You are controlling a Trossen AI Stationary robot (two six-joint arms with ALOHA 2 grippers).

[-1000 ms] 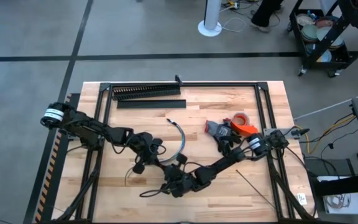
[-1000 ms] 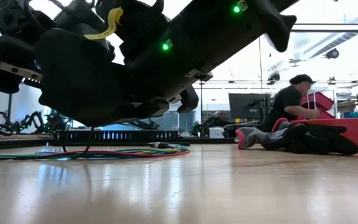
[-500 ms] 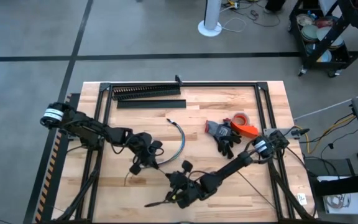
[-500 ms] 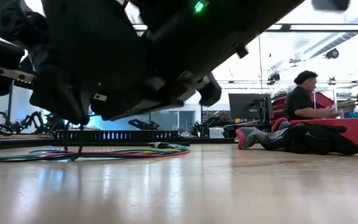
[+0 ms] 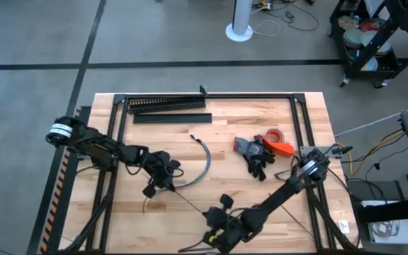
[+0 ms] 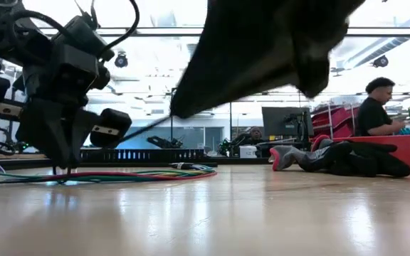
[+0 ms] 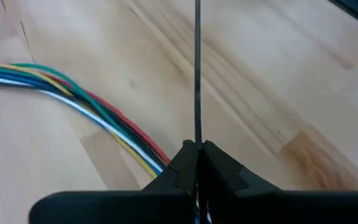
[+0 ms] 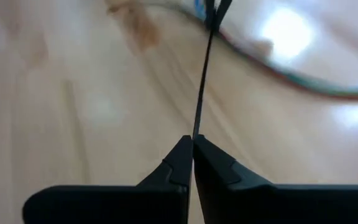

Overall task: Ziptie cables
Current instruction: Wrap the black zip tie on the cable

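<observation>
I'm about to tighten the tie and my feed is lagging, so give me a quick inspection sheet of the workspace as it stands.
Surface: wooden table, bare between items.
Job's things: cables lie curved at mid-table; ziptie stretched taut between both grippers; a spare ziptie lies near the right arm.
Clutter: black comb-toothed duct and flat strip at far edge; gloves, orange tape roll.
Grippers: left gripper fingers shut on the ziptie beside the cables; right gripper fingers shut on its other end, near the front edge.
Cables: multicoloured wires, flat on the wood.
Surroundings: seated person beyond the table; cart on the floor.
</observation>
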